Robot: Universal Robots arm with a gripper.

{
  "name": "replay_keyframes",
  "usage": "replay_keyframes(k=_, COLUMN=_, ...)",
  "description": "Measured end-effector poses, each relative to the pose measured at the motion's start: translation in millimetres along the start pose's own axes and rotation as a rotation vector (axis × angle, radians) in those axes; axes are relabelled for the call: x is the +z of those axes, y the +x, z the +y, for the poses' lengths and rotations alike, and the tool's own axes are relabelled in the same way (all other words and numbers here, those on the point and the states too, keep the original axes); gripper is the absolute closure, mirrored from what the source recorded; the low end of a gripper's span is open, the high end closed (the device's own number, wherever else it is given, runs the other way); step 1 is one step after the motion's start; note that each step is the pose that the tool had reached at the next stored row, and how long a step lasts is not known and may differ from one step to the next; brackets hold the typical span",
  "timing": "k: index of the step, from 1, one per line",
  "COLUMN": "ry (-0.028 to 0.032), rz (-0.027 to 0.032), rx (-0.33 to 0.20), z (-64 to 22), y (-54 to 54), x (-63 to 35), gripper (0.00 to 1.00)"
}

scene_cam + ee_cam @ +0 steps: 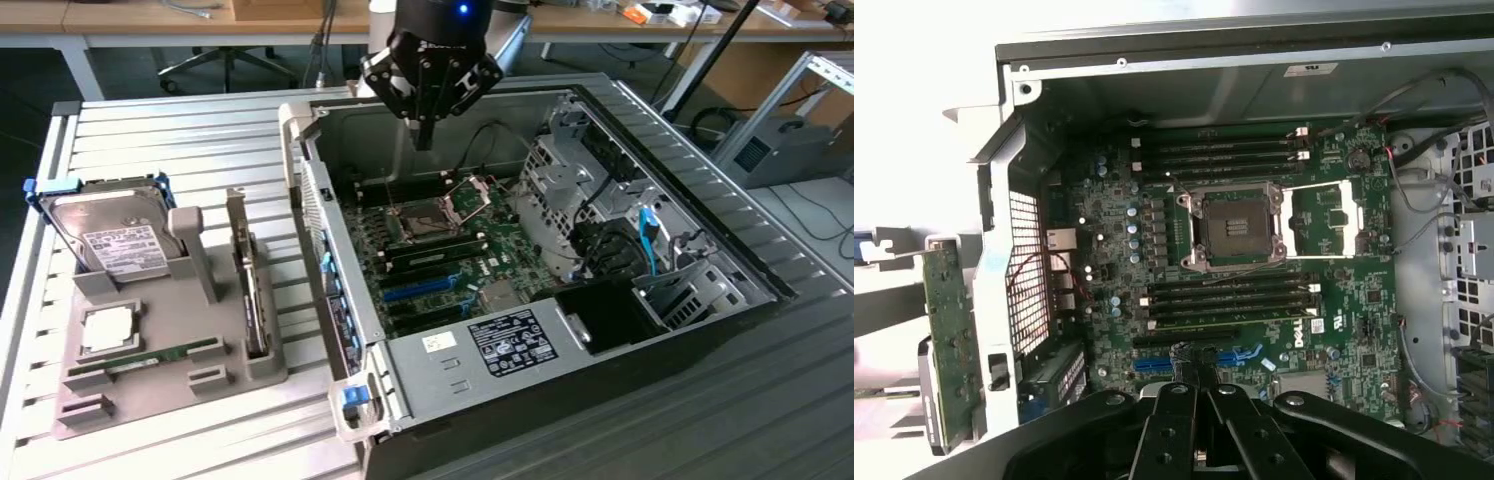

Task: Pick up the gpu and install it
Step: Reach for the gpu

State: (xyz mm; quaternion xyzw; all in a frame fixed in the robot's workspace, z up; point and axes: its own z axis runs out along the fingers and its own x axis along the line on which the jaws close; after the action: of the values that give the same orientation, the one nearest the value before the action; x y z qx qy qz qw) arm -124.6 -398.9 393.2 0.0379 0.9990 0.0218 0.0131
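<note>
- A silver hard drive with a white label [118, 245] stands at the exterior view's left end of a grey moulded holder [147, 388] on the slatted metal worktop [174, 130].
- The gpu [244, 285], a thin dark card, stands on edge in the holder's slot nearest the case. Its long axis runs away from the camera.
- A black gripper [424, 138] hangs over the motherboard of the open grey computer case [427, 385], jaws together and empty. The gpu lies well off to the exterior view's left of them, outside the case wall.
- The card shows edge-on, so its fan face and bracket are hard to make out, and its lower edge is sunk in the slot.
</note>
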Motion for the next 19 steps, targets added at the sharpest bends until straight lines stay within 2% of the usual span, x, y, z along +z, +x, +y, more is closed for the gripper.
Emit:
replay_keyframes(k=11, ry=0.0001, rz=0.0001, rx=0.000, z=-1.1, y=14.4, x=-0.5, gripper=0.89)
replay_keyframes(k=19, ry=0.0001, rz=0.0001, rx=0.000, z=-2.1, y=31.2, x=-0.9, gripper=0.89)
